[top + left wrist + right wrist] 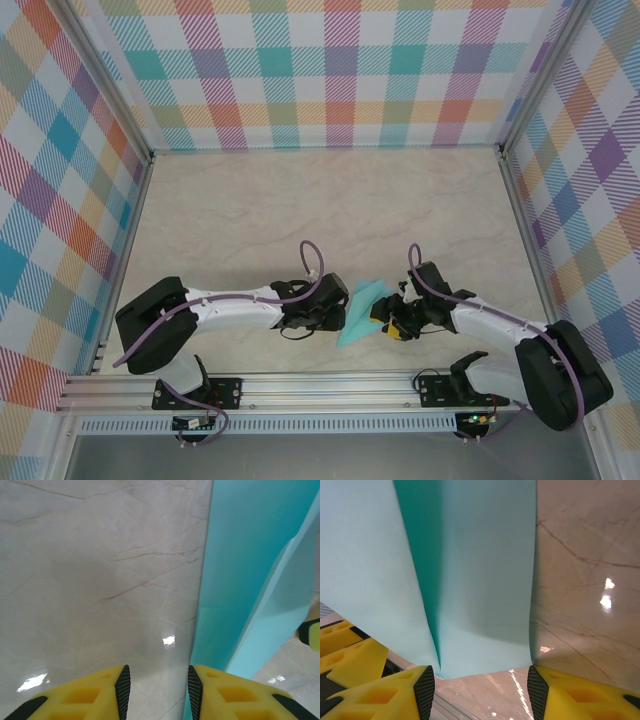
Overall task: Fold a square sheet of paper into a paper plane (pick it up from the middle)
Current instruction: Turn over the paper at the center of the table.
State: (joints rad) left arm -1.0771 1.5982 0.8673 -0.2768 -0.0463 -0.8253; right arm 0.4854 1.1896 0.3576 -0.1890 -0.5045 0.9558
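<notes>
Folded paper (358, 316) between both arms' jaws

The black-padded yellow fingers of the right gripper (480, 692) stand apart at 7 and 5 o'clock, the creased teal sheet of paper (480, 580) rises from just above their gap toward 12 and 10 o'clock, glossy marbled table (585, 605) lies at 3 o'clock, and further yellow fingers (350, 652) sit at 8 o'clock.

Both arms bend inward so the left pincer (159, 682) and right pincer (481, 680) face each other nearly tip to tip, the left's jaws narrowly apart, the right's wider.
</notes>
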